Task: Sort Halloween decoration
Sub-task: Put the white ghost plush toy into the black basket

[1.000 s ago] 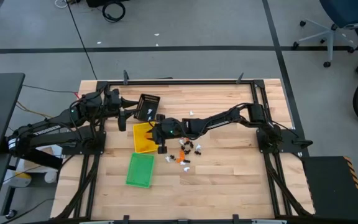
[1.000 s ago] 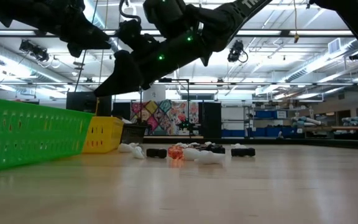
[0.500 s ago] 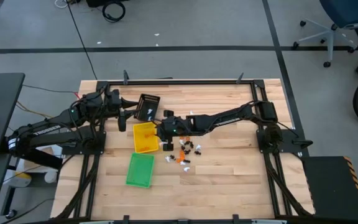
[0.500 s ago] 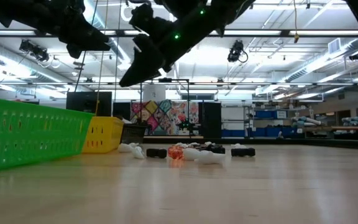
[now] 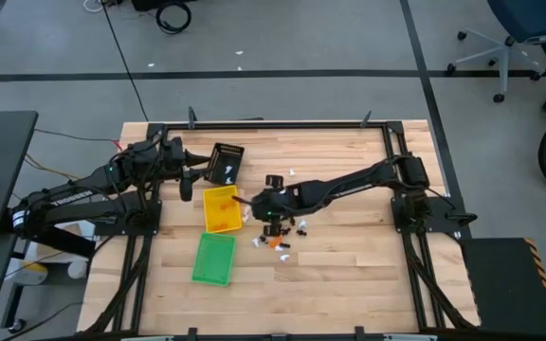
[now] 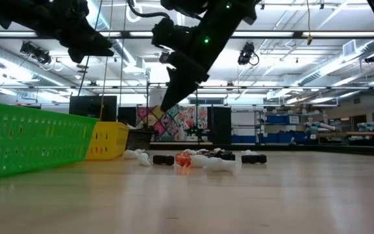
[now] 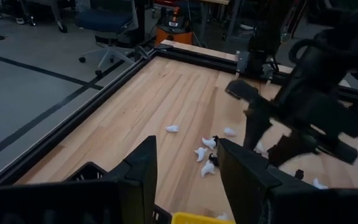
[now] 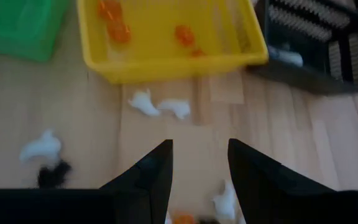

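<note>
1. I see the right gripper [image 5: 254,206] held above the table [image 5: 349,275], just off the yellow tray's [image 5: 218,220] 3 o'clock side; its jaws stand apart with nothing between them, bare wood showing in the gap in the right wrist view.
2. In the low view the right gripper [image 6: 172,97] hangs well clear of the table top, tips pointing down.
3. Left gripper [image 5: 186,176] sits over by the black tray [image 5: 226,152], at its 9 o'clock side; jaws parted, empty, per the left wrist view [image 7: 185,180].
4. Halloween decoration [image 5: 281,232]: loose scatter of white, black and orange trinkets on the table, at about 4 o'clock from the right gripper and 3 o'clock of the yellow tray.
5. A few white trinkets [image 8: 160,106] lie just beside the yellow tray's long wall, near the right gripper's fingers [image 8: 148,180].
6. Orange trinkets [image 8: 114,22] already lie inside the yellow tray [image 8: 179,65].
7. One white trinket [image 5: 292,172] lies apart, at 12 o'clock of the main scatter.
8. White pieces [image 5: 227,171] show in the black tray; I cannot tell how many.
9. Green tray [image 5: 213,258] sits at 6 o'clock of the yellow tray, close to it; its contents I cannot tell.
10. Low view: the trinkets [image 6: 200,158] sit in a low row on the table, with the green tray [image 6: 31,140] and yellow tray [image 6: 106,140] at 9 o'clock of them.
</note>
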Controlling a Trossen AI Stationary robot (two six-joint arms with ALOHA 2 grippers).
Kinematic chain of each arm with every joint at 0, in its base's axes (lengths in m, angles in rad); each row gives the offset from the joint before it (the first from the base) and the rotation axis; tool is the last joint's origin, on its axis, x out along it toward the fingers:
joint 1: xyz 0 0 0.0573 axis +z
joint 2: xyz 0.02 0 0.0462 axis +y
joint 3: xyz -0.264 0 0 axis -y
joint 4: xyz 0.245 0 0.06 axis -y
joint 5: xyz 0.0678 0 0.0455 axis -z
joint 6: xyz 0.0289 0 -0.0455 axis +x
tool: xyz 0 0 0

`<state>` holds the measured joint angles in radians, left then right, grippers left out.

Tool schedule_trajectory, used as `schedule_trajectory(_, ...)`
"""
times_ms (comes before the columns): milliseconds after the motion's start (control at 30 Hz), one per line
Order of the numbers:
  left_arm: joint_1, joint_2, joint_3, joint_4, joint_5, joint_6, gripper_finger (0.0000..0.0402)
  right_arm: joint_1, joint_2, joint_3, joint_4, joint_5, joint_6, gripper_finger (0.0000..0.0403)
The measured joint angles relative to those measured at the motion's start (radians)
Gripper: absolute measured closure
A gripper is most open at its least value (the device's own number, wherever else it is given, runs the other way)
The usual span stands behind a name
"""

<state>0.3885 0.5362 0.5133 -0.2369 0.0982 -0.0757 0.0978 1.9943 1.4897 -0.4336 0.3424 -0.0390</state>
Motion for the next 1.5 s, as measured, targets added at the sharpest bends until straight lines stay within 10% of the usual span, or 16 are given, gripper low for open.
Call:
schedule_trajectory(500,-0.127,0.001,-0.142,0.296,0.011,0.037,0.0260,-0.060,-0.187,-0.387,0.232,0.005,0.152,0.0238)
schedule_trajectory(1500,-0.138,-0.054,-0.148,0.246,-0.057,0.064,0.0260,-0.087,-0.231,-0.458,0.093,-0.055,0.237,0.0182)
